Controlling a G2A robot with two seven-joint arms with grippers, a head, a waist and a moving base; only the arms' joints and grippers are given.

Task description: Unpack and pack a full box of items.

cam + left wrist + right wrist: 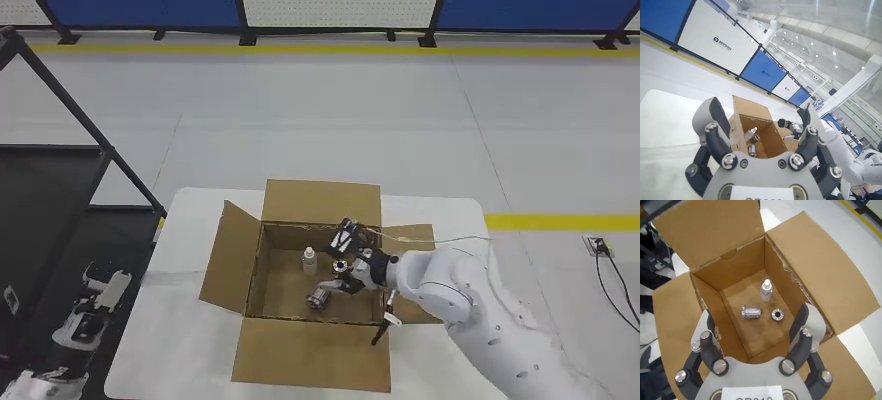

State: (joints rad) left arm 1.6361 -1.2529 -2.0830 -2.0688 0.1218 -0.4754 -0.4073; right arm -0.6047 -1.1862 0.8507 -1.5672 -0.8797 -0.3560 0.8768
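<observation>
An open cardboard box (310, 352) stands on the white table (190, 225), all flaps folded out. On its floor a small clear spray bottle (766, 292) stands upright. Beside it a ribbed metal cylinder (751, 312) lies on its side, and a short round metal collet (777, 314) stands on end. My right gripper (755, 308) hangs open above the box's right half, well clear of the items, and holds nothing. My left gripper (761, 105) is open and empty, raised beside the table's left side, facing the box (753, 111).
A dark frame and stand (60, 200) are to the left of the table. The table's bare surface lies around the box on every side. Blue and white panels (330, 12) fence the floor at the far end.
</observation>
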